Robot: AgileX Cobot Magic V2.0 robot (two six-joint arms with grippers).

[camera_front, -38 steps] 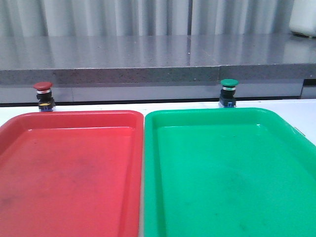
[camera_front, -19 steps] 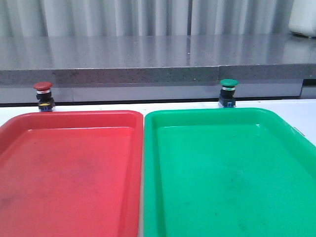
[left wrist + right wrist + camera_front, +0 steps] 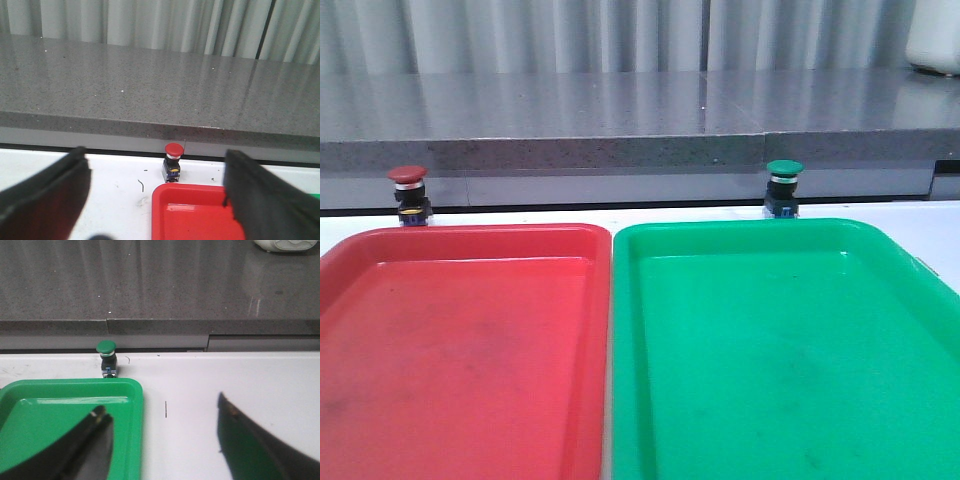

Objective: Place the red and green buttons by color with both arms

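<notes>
light: bright, even | glare: sheen on grey counter (image 3: 620, 100) | shadows: faint | focus: near pincers blurred

The red button (image 3: 407, 176) has a dark red cap, a silver collar, a black body with a yellow mark and a blue base. The green button (image 3: 784, 168) has a dark green cap over black and blue. The trays are red (image 3: 460, 350) and green (image 3: 780, 350). The table (image 3: 935, 228) is white, the counter (image 3: 620, 110) speckled grey. Both grippers (image 3: 155, 200) (image 3: 165, 440) are black.

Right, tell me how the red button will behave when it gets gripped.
The red button stands upright with a wide cap over a narrower body, so a sideways nudge may tip it. It looks rigid. Its domed cap seems smooth, so the boxy body probably gives the fingers a better hold.
</notes>
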